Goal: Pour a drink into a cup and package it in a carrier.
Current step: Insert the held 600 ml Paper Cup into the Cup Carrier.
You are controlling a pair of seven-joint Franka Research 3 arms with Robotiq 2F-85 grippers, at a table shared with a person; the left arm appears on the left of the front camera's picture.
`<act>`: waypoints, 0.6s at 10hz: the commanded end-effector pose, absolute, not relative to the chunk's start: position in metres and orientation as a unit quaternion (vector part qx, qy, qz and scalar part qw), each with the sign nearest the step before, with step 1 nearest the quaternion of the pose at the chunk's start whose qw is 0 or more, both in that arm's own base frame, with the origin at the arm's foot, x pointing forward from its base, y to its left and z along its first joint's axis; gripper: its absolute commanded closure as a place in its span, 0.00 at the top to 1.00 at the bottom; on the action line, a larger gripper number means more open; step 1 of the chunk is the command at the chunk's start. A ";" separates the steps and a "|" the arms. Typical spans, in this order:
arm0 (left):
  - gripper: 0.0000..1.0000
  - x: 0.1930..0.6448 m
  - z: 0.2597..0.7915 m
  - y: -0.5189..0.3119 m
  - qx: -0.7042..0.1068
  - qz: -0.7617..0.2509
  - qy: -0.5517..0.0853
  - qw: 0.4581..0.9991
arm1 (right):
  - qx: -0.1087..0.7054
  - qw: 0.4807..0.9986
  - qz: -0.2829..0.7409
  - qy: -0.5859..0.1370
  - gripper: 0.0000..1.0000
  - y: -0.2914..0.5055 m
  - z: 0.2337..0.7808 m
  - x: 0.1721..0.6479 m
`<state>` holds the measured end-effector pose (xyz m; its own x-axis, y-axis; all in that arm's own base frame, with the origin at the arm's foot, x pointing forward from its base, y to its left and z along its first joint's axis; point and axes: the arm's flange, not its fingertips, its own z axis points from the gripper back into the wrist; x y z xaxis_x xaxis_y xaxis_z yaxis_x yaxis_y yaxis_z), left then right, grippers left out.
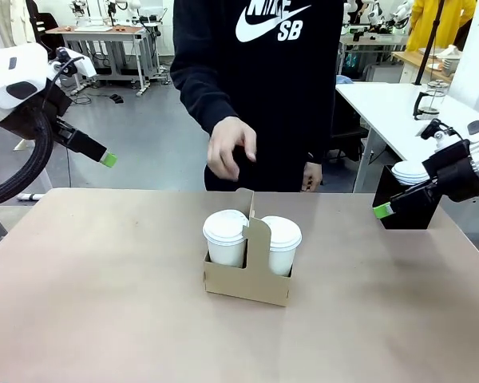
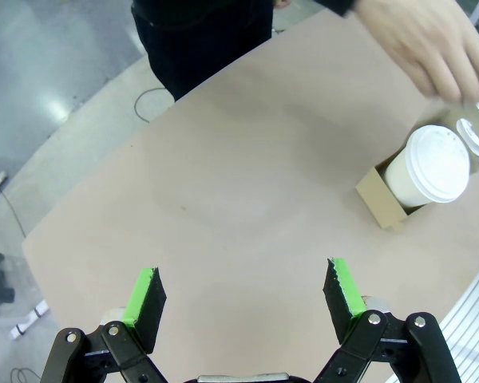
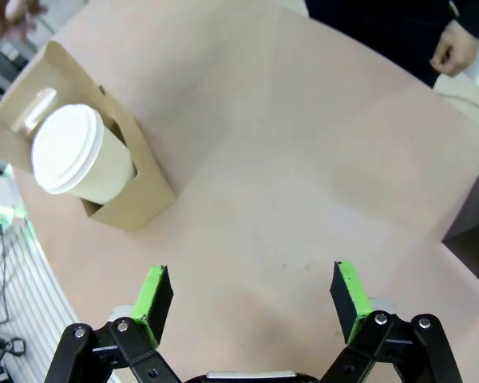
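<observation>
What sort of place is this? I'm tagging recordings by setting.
Likely a robotics lab, not a café: workbenches with equipment stand behind the person, on a bare grey floor, while lidded cups sit in a cardboard carrier.

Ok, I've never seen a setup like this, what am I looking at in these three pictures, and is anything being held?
Two robot arms share a brown table with a person. The front picture looks across it: the left gripper and right gripper hang raised at the sides. The other two pictures come from cameras on each wrist, looking down past green-padded fingers; both grippers are open and hold nothing. On the table a cardboard carrier holds two lidded white cups. The person's hand hovers above it. A black box with spare lids sits at the right.
</observation>
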<state>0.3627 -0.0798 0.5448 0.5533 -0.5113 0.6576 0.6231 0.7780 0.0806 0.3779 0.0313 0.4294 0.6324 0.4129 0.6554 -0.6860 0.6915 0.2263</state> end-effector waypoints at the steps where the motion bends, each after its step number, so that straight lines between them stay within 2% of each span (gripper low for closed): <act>1: 1.00 0.360 0.545 -0.079 -0.083 -0.318 -0.342 0.880 | 0.232 0.871 0.317 -0.295 1.00 0.034 0.431 0.378; 6: 1.00 0.360 0.545 -0.079 -0.083 -0.318 -0.342 0.880 | 0.232 0.871 0.317 -0.295 1.00 0.034 0.431 0.378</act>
<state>0.3627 -0.0798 0.5448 0.5533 -0.5113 0.6576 0.6231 0.7780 0.0806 0.3779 0.0313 0.4294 0.6324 0.4130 0.6554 -0.6860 0.6915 0.2262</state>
